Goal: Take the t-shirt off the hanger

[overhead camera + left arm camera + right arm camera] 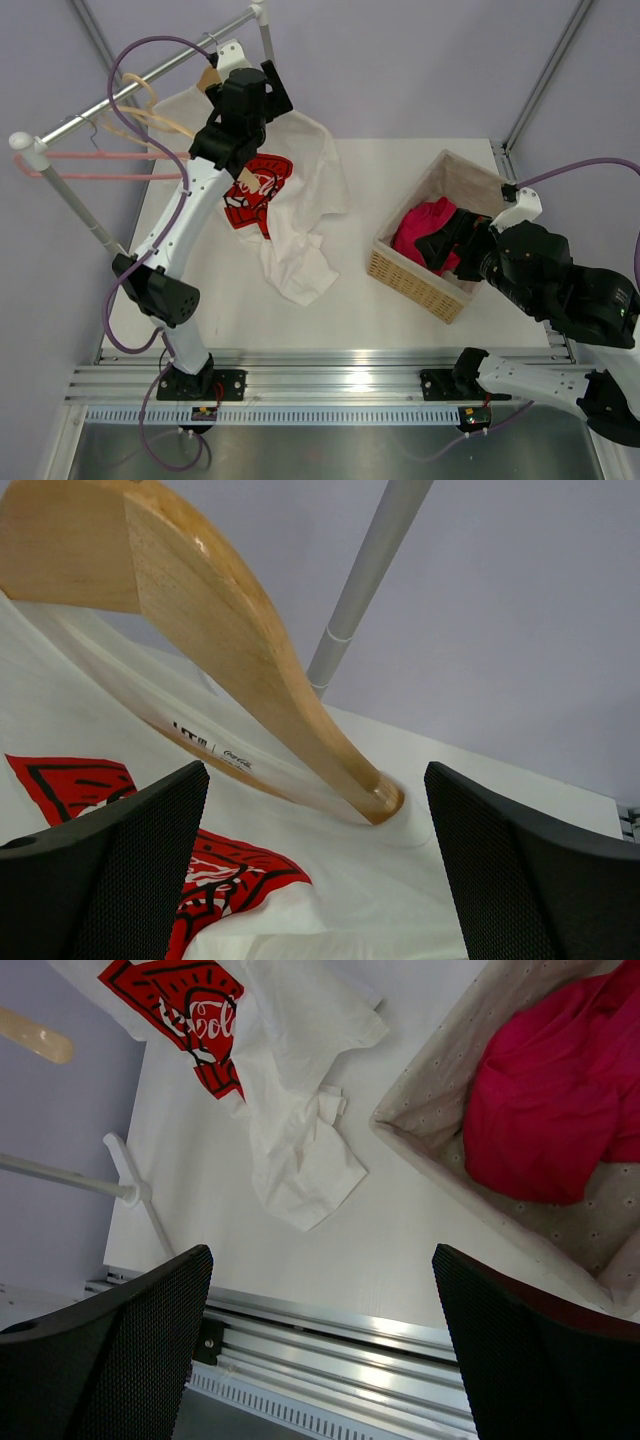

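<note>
The white t-shirt (300, 215) with its red Coca-Cola graphic hangs from the rack at the back left, and its lower part lies crumpled on the table. In the left wrist view, one bare arm of the honey-tan wooden hanger (250, 650) slopes down and its tip pokes into the t-shirt (360, 880). My left gripper (315, 870) is open just short of that tip and holds nothing; in the top view the left gripper (235, 135) is up by the rack. My right gripper (320, 1360) is open and empty, and the right gripper (445, 245) hovers at the basket.
A wicker basket (420, 280) with a red cloth (425, 225) in it stands at the right. On the clothes rack's rail (120, 95) hang a thin pink hanger (100, 165) and a paler wooden hanger (150, 120). The rack's pole (370, 570) rises just behind the hanger.
</note>
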Available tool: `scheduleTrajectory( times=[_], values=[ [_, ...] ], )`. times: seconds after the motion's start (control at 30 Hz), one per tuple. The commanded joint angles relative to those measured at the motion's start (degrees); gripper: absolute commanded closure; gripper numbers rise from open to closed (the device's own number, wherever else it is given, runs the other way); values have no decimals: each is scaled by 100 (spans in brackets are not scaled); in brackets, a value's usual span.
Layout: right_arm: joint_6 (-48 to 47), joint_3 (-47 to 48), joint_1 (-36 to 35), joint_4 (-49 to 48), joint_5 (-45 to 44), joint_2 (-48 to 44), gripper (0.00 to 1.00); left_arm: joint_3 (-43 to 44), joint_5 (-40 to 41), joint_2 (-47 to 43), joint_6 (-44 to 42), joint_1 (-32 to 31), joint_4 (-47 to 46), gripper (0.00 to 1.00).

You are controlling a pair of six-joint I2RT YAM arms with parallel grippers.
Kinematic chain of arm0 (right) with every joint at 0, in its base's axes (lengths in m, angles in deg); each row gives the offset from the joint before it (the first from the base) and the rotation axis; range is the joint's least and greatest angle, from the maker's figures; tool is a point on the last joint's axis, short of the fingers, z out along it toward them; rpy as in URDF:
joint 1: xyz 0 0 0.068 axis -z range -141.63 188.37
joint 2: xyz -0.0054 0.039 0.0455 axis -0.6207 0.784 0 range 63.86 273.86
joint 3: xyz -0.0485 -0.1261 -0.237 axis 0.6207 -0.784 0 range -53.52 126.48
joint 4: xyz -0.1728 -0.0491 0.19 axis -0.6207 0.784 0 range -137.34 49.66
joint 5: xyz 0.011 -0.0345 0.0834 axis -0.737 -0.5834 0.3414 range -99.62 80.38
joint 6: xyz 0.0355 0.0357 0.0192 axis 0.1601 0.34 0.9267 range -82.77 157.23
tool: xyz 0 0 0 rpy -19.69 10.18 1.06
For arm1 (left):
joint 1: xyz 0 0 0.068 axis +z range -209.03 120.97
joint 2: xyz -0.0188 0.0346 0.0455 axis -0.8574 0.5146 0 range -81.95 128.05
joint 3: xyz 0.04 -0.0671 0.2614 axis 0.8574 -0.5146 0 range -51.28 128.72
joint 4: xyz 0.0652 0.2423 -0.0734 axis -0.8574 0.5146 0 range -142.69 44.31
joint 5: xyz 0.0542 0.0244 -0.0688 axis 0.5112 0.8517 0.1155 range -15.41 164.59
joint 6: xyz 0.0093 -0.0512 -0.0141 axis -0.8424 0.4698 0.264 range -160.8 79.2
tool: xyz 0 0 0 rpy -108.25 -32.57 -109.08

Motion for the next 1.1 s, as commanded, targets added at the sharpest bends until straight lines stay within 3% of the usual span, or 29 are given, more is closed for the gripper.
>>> scheduleTrajectory(
  times=[0.0, 0.4, 0.87, 1.07],
  values=[
    [-72, -46, -28, 48, -191, 10, 1, 77, 72, -94, -134, 20, -558, 8],
    [16, 155, -37, 584, -304, -210, 1, 367, -111, 161, -310, 266, -593, 8],
    [-371, 437, -28, 813, -454, -105, 1, 95, -419, -287, -354, 302, -330, 15],
    [-380, 446, -28, 821, -454, -148, 0, 183, 11, -419, -336, 301, 241, 18]
  ],
)
